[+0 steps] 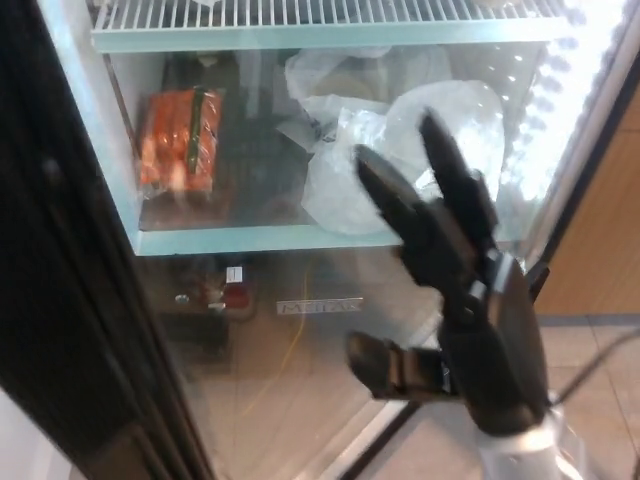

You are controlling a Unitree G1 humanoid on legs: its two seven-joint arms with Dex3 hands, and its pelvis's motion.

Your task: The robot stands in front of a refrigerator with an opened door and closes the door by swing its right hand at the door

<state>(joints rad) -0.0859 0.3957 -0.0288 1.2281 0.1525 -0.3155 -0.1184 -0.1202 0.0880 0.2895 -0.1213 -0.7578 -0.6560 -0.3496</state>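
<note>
My right hand is raised in front of the refrigerator's glass door, at centre right of the head view. Its two thick fingers point up and away, the thumb sticks out to the left, and it holds nothing. The hand looks to be at the glass, but I cannot tell whether it touches. The door's lit edge runs down the right side. My left hand does not show.
Behind the glass, an orange packet and a white plastic bag lie on a glass shelf, under a wire shelf. A black ribbed panel fills the left edge. A wooden surface and tiled floor are at right.
</note>
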